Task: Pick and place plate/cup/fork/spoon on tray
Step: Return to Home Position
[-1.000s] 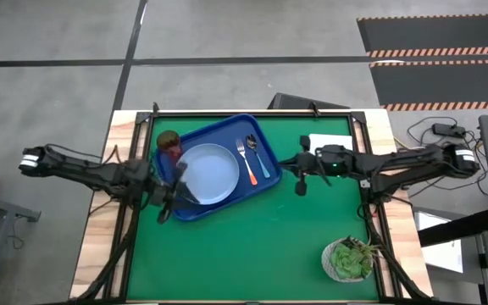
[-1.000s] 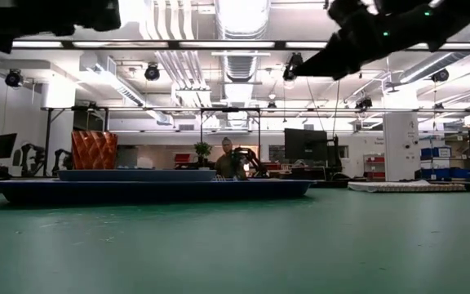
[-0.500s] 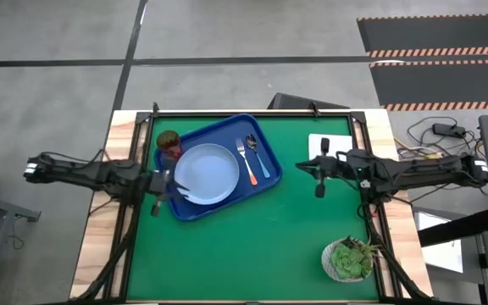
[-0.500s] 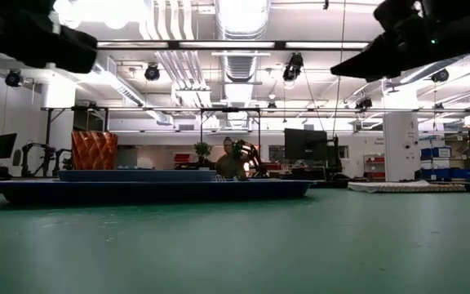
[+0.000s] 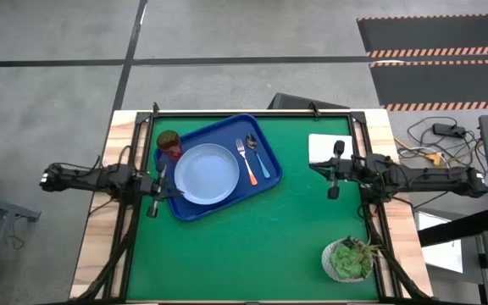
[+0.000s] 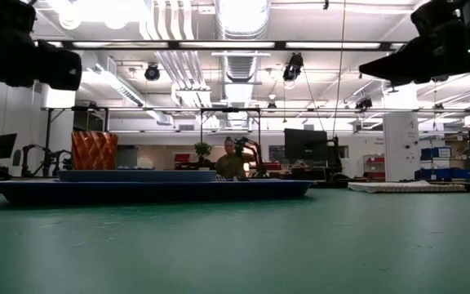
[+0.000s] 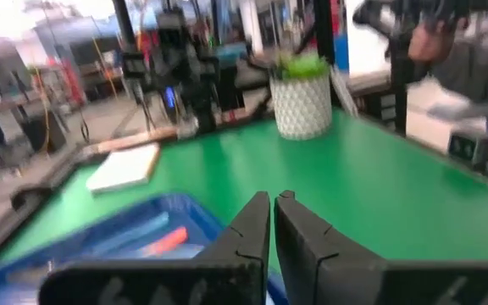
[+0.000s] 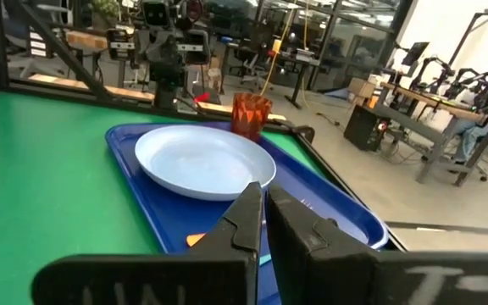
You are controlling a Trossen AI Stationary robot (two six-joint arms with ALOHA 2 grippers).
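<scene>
Right gripper (image 5: 318,167) farther back, well apart from tray (image 5: 220,130)

– What sits on the tray (image 5: 266,181)?
– The plate (image 5: 207,173), with the cup (image 5: 169,144) just beside it in a corner, and the fork (image 5: 246,161) and spoon (image 5: 261,159) side by side
– And your arms?
– My left gripper (image 5: 169,191) hangs at the tray's left edge; my right gripper (image 5: 318,167) is over the green table (image 5: 252,241), near the white block (image 5: 327,146)

The green surface (image 5: 252,246) carries a dark-blue rectangular plastic tray (image 5: 216,133). Well apart from the tray stand a white rectangular block (image 5: 320,148) and a green potted plant (image 5: 348,259).
</scene>
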